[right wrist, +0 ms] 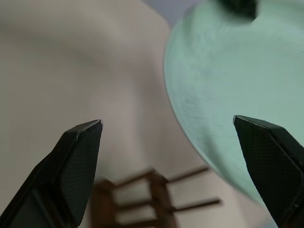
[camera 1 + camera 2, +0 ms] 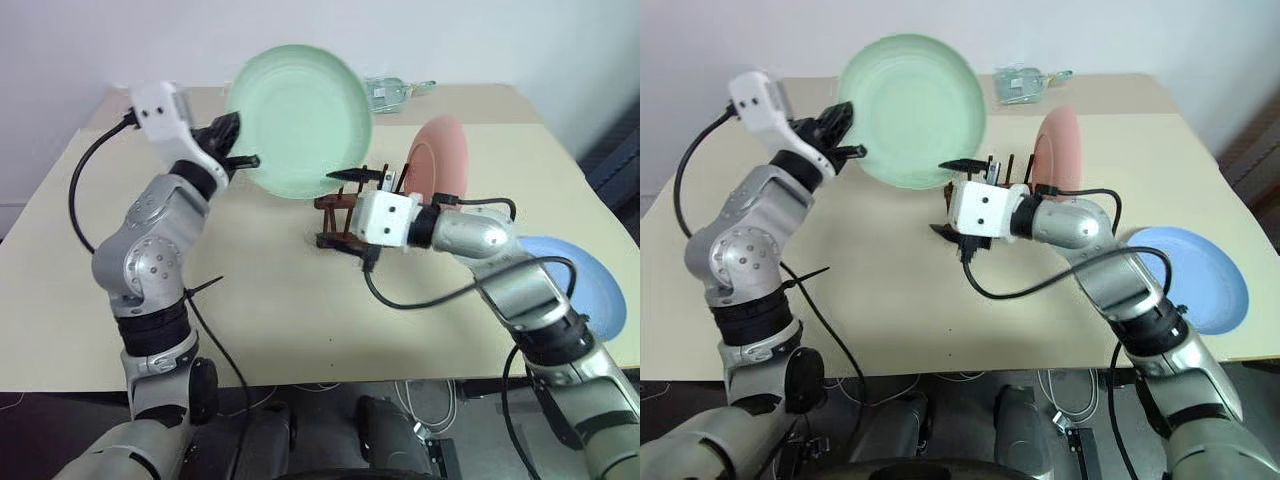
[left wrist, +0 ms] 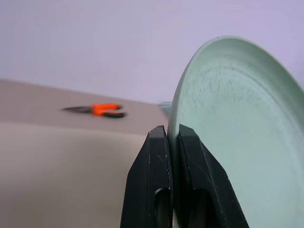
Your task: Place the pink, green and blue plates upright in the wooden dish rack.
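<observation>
Pale mint green round plate [image 2: 300, 120]: left gripper [image 2: 238, 142] has its jaws clamped on the rim, plate held up in the air on edge, above and just behind the small dark brown wooden dish rack [image 2: 340, 215]. Left wrist view confirms a thin pinch right at the rim edge, both fingers [image 3: 190, 180] flat against it.

Right gripper [image 2: 362, 176] sits at the plate's lower edge with jaws spread wide, holding nothing. Rack pegs lie directly beneath it in the right wrist view.

Salmon pink round plate [image 2: 438, 155] already stands upright at the rack's far end. Light blue round plate [image 2: 580, 285] lies flat on the beige worktop [image 2: 280, 310], out at the robot's right, well apart from the rack.

Step in hand, my read: pass the green plate to the right gripper, which then seats it in a free slot next to the pink one.

To do it well:
- Keep the plate's plane parallel to the pink plate and square to the base bars.
- Rim pinch is shallow, so hand over slowly, no twisting.
- Close the open right jaws on the rim in the air to take the plate over from the left gripper.
- Release the right jaws only once the plate rests on both bars.
- Risk: nudging the pink plate or shoving the light rack.
</observation>
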Motion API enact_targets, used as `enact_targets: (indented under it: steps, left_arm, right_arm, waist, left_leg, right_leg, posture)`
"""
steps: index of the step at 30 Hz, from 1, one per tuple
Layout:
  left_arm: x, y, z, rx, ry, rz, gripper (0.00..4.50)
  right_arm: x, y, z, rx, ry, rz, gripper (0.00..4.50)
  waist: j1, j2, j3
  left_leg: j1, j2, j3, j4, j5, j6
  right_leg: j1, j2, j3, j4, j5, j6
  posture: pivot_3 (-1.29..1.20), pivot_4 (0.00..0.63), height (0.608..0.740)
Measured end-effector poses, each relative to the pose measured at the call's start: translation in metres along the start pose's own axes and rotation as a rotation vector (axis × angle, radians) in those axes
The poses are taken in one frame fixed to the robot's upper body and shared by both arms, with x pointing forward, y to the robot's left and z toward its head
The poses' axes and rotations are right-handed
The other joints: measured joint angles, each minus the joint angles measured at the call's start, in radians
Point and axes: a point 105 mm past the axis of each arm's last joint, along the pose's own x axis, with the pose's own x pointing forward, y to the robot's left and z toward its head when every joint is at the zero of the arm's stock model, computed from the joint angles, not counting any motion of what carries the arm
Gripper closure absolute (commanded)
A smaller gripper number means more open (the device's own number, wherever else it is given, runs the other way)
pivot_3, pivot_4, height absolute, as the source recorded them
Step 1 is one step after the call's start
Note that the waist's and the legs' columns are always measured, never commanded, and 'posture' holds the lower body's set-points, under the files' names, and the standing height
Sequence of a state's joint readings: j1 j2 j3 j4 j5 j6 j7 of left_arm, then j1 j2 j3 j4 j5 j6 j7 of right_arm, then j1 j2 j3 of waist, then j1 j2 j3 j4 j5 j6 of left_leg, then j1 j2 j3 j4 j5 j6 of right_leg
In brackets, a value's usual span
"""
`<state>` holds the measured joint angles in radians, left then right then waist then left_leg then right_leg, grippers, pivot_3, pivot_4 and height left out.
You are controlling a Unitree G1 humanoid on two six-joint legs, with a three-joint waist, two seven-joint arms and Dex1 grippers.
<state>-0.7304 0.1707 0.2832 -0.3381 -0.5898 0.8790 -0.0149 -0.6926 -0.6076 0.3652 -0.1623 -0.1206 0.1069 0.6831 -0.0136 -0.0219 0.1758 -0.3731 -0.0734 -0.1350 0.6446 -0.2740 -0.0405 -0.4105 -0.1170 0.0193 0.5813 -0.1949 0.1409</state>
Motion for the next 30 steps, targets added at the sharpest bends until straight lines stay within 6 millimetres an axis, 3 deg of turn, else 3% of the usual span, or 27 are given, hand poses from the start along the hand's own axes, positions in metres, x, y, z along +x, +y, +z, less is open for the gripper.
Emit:
enact_targets:
  steps: [1, 6, 8, 11, 14, 16, 18, 20, 23, 26, 28, 30]
  left_arm:
    - [0.001, -0.005, -0.001, -0.002, 0.008, -0.017, 4.5]
    - [0.0, -0.004, -0.009, -0.003, 0.043, 0.0, 4.5]
    - [-0.001, -0.003, -0.007, -0.013, 0.033, 0.005, 3.8]
    - [-0.003, -0.001, -0.001, -0.086, -0.014, 0.012, 2.57]
    - [-0.004, 0.026, 0.019, -0.213, -0.127, 0.12, 1.08]
    - [-0.012, 0.051, 0.042, -0.191, -0.23, 0.206, 1.08]
    - [-0.024, 0.069, 0.05, -0.059, -0.252, 0.252, 1.08]
    - [-0.036, 0.083, 0.033, 0.091, -0.175, 0.254, 1.08]
    - [-0.05, 0.078, -0.026, 0.183, 0.054, 0.113, 1.08]
    - [-0.078, 0.045, -0.093, 0.226, 0.33, -0.176, 1.08]
    - [-0.098, 0.022, -0.116, 0.235, 0.45, -0.355, 1.08]
    - [-0.108, 0.001, -0.126, 0.223, 0.489, -0.482, 1.08]
  right_arm:
    - [0.002, -0.002, -0.006, -0.031, 0.023, -0.015, 0.81]
    - [0.005, -0.005, -0.013, -0.103, 0.044, -0.041, 3.48]
    - [0.005, -0.003, -0.012, -0.128, 0.041, -0.032, 4.39]
    - [0.007, 0.001, -0.011, -0.129, 0.033, -0.029, 4.5]
    - [0.005, -0.004, -0.01, -0.104, 0.018, -0.072, 4.5]
    - [0.001, -0.012, -0.004, -0.006, -0.024, -0.14, 4.5]
    - [-0.008, -0.024, 0.003, 0.141, -0.081, -0.214, 4.5]
    - [-0.023, -0.042, 0.013, 0.369, -0.178, -0.307, 4.5]
    - [-0.049, -0.058, 0.026, 0.702, -0.331, -0.364, 4.5]
    - [-0.066, -0.053, 0.028, 0.942, -0.389, -0.314, 4.5]
    - [-0.069, -0.048, 0.023, 1.051, -0.375, -0.297, 4.5]
    - [-0.073, -0.048, 0.014, 1.13, -0.348, -0.321, 4.5]
  waist:
    - [0.0, 0.0, 0.0]
    - [0.0, 0.0, 0.0]
    - [0.001, 0.0, 0.0]
    - [0.004, 0.0, 0.001]
    - [0.004, -0.002, 0.002]
    - [-0.002, -0.002, 0.002]
    - [-0.004, -0.002, 0.002]
    - [-0.002, -0.001, 0.002]
    - [0.013, -0.001, 0.002]
    - [0.018, -0.001, 0.002]
    - [0.016, 0.001, 0.003]
    - [0.018, 0.005, 0.005]
  left_leg:
    - [0.0, 0.0, 0.0, 0.0, 0.0, 0.0]
    - [0.0, 0.0, 0.0, 0.0, 0.0, 0.0]
    - [-0.001, 0.0, -0.001, 0.0, 0.0, 0.0]
    - [-0.001, 0.0, -0.001, 0.0, 0.0, 0.0]
    - [-0.001, 0.0, -0.002, 0.0, 0.001, -0.001]
    - [0.0, 0.0, -0.001, -0.001, 0.001, -0.001]
    - [0.001, 0.0, -0.001, -0.002, 0.002, -0.004]
    - [0.001, 0.0, -0.001, -0.004, 0.002, -0.003]
    - [0.0, 0.0, -0.003, -0.003, 0.0, 0.0]
    - [-0.001, 0.0, -0.002, -0.003, 0.0, 0.001]
    - [0.0, 0.001, -0.001, -0.003, 0.0, 0.001]
    - [0.0, 0.002, -0.001, -0.003, 0.0, 0.001]
  right_leg:
    - [0.0, 0.0, 0.0, 0.0, 0.0, 0.0]
    - [-0.001, 0.0, 0.0, 0.0, 0.0, 0.0]
    - [0.0, 0.0, 0.0, 0.0, 0.0, 0.0]
    - [0.001, 0.0, 0.0, -0.001, 0.0, 0.0]
    - [0.0, 0.001, 0.0, 0.0, 0.0, 0.0]
    - [0.0, 0.001, 0.0, 0.0, 0.0, 0.0]
    - [-0.001, 0.001, 0.001, 0.0, 0.0, 0.0]
    - [-0.001, 0.001, 0.002, 0.0, 0.0, -0.001]
    - [0.0, 0.001, 0.001, -0.001, 0.0, -0.001]
    - [0.0, 0.0, 0.002, -0.002, -0.002, -0.005]
    - [-0.001, 0.001, 0.002, -0.002, -0.003, -0.009]
    - [-0.002, 0.001, 0.001, -0.001, -0.003, -0.01]
  posture:
    - [0.0, 0.15, 0.74]
    - [0.0, 0.15, 0.74]
    - [0.0, 0.15, 0.74]
    - [0.0, 0.15, 0.74]
    - [0.0, 0.15, 0.74]
    - [0.0, 0.15, 0.74]
    - [0.0, 0.15, 0.74]
    - [0.0, 0.15, 0.74]
    - [0.0, 0.15, 0.74]
    - [0.0, 0.15, 0.74]
    - [0.0, 0.15, 0.74]
    - [0.0, 0.15, 0.74]
